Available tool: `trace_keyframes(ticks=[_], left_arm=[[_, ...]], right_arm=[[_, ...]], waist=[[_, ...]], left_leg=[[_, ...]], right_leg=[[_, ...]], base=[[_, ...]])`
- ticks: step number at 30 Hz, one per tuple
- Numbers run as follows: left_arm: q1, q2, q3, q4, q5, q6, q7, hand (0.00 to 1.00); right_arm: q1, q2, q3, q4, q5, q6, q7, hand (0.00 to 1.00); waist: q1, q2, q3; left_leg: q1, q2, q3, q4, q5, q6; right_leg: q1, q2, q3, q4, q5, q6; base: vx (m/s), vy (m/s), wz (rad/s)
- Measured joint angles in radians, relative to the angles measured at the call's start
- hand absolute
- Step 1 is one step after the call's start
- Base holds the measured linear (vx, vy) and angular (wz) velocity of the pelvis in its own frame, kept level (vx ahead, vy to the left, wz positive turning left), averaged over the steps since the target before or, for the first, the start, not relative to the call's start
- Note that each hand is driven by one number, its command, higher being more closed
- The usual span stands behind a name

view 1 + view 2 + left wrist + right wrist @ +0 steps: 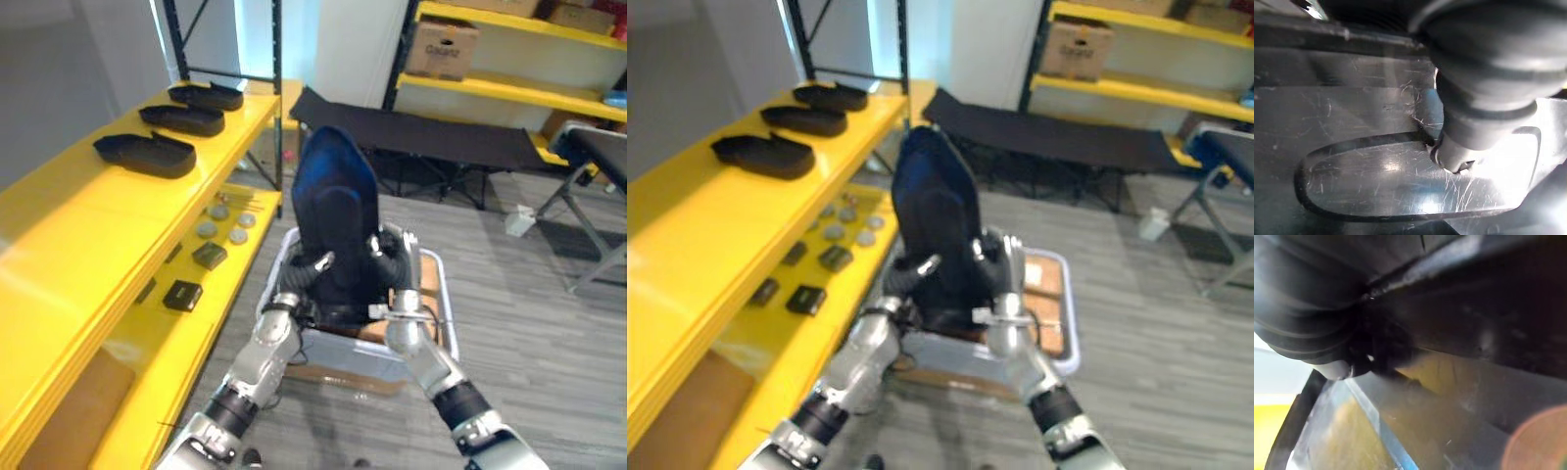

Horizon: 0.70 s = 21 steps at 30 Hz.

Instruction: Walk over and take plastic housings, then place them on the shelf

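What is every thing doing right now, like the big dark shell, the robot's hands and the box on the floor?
held housing: upright, lifted above the bin.
left hand: shut on the held housing's side.
right hand: shut on its other side.
bin: on the floor, open on top.
shelf housings: three, lying flat in a row on the yellow shelf.

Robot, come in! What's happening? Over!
Left hand and right hand grip one housing, upright above the bin. Three housings on shelf. Nothing between it and shelf.
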Motion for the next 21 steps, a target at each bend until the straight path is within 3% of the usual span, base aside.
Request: trace_keyframes(ticks=[2,3,5,6,7,8,10,12,16,21], left_arm=[[-0.022,-0.001,0.000,-0.014,0.000,-0.008,0.012,1.00],[-0.040,-0.001,0.002,-0.027,0.000,-0.008,0.015,1.00],[-0.062,-0.001,0.004,-0.040,-0.001,-0.010,0.019,1.00],[-0.082,-0.001,0.010,-0.045,-0.001,-0.010,0.019,1.00],[-0.101,0.000,0.015,-0.049,-0.002,-0.011,0.019,1.00],[-0.108,-0.001,0.018,-0.054,-0.004,-0.011,0.019,1.00],[-0.138,0.003,0.023,-0.062,-0.001,-0.011,0.028,1.00],[-0.144,0.003,0.035,-0.070,0.014,-0.011,0.053,1.00],[-0.152,-0.008,0.104,-0.126,0.187,-0.004,0.151,1.00],[-0.178,-0.042,0.198,-0.155,0.404,0.028,0.242,1.00]], right_arm=[[-0.020,-0.013,-0.001,-0.023,0.013,0.002,0.000,1.00],[-0.035,-0.026,-0.004,-0.039,0.020,0.003,-0.001,0.00],[-0.052,-0.037,-0.009,-0.063,0.020,0.002,-0.002,0.00],[-0.060,-0.036,-0.012,-0.079,0.021,0.002,-0.005,0.00],[-0.074,-0.043,-0.013,-0.095,0.027,0.001,-0.005,0.00],[-0.079,-0.046,-0.013,-0.105,0.027,0.001,-0.004,0.00],[-0.084,-0.038,0.002,-0.115,0.070,-0.022,0.007,0.00],[-0.084,-0.025,0.014,-0.127,0.123,-0.054,0.053,0.00],[-0.087,0.002,0.031,-0.168,0.331,-0.121,0.212,0.00],[-0.069,0.002,0.003,-0.331,0.475,-0.122,0.388,0.00]], waist=[[0.001,0.015,0.052],[0.008,0.020,0.069],[0.009,0.025,0.090],[0.006,0.014,0.107],[0.012,0.020,0.118],[0.012,0.039,0.121],[0.012,0.020,0.152],[0.014,0.021,0.160],[0.012,0.025,0.164],[0.005,0.026,0.165]], left_leg=[[-0.028,0.012,-0.002,0.103,-0.058,0.001],[-0.059,0.015,-0.002,0.146,-0.079,0.004],[-0.085,0.014,-0.001,0.154,-0.081,0.004],[-0.088,0.004,0.001,0.151,-0.074,0.004],[-0.121,0.011,-0.012,0.251,-0.102,0.017],[-0.119,0.021,-0.030,0.246,-0.146,0.007],[-0.125,0.010,-0.024,0.255,-0.149,0.009],[-0.130,0.009,-0.024,0.257,-0.149,0.010],[-0.141,0.013,-0.027,0.261,-0.147,0.005],[-0.140,0.035,-0.031,0.298,-0.169,0.004]], right_leg=[[-0.014,-0.005,0.011,0.078,-0.038,0.003],[-0.047,-0.011,0.024,0.117,-0.068,0.005],[-0.074,-0.020,0.027,0.133,-0.076,0.009],[-0.086,-0.031,0.029,0.116,-0.075,0.010],[-0.111,-0.029,0.034,0.134,-0.074,0.012],[-0.120,-0.016,0.036,0.144,-0.072,0.014],[-0.131,-0.023,0.060,0.159,-0.066,0.016],[-0.133,-0.022,0.062,0.156,-0.062,0.014],[-0.147,-0.016,0.060,0.164,-0.058,-0.001],[-0.128,0.004,0.056,0.164,-0.056,0.001]], base=[[-0.16,0.051,-0.06],[-0.21,0.056,-0.04],[-0.19,0.077,0.05],[-0.17,0.086,0.07],[-0.12,0.072,-0.01],[-0.11,0.080,-0.09],[-0.07,0.082,0.00],[-0.02,0.046,0.01],[0.02,-0.005,-0.01],[0.05,0.003,-0.04]])
